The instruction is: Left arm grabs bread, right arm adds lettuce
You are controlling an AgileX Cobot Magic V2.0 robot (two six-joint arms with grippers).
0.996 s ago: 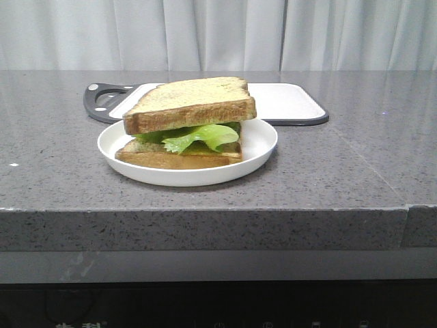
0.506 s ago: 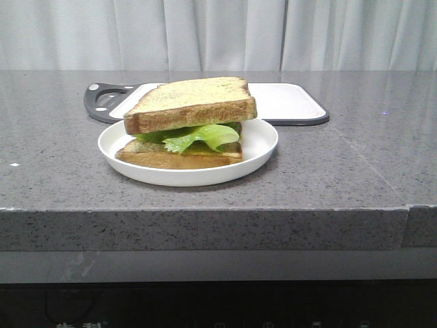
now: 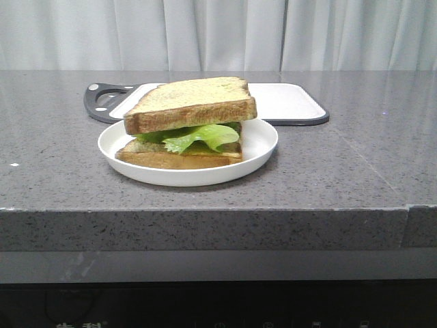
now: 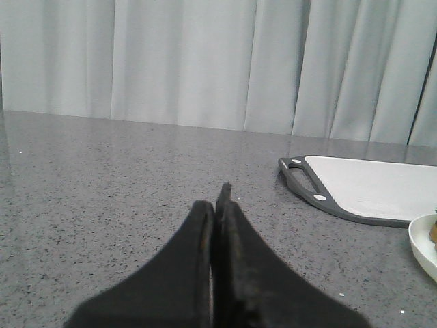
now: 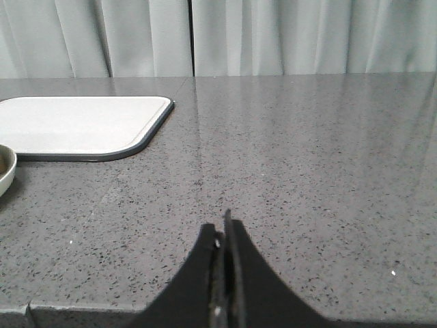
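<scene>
On the white plate [image 3: 259, 147] lies a stack: a thinner bread slice [image 3: 171, 158] at the bottom, the green lettuce [image 3: 201, 136] on it, and the thick bread slice [image 3: 188, 102] tilted on top. Neither arm shows in the front view. In the left wrist view my left gripper [image 4: 217, 198] is shut and empty, low over the bare counter to the left of the plate, whose rim [image 4: 422, 246] shows at the edge. In the right wrist view my right gripper [image 5: 220, 227] is shut and empty near the counter's front edge, to the right of the plate rim [image 5: 7, 174].
A white cutting board [image 3: 287, 102] with a dark rim and handle [image 3: 101, 99] lies behind the plate; it also shows in the left wrist view [image 4: 369, 188] and the right wrist view [image 5: 82, 123]. Grey curtains hang behind the stone counter [image 3: 355, 171].
</scene>
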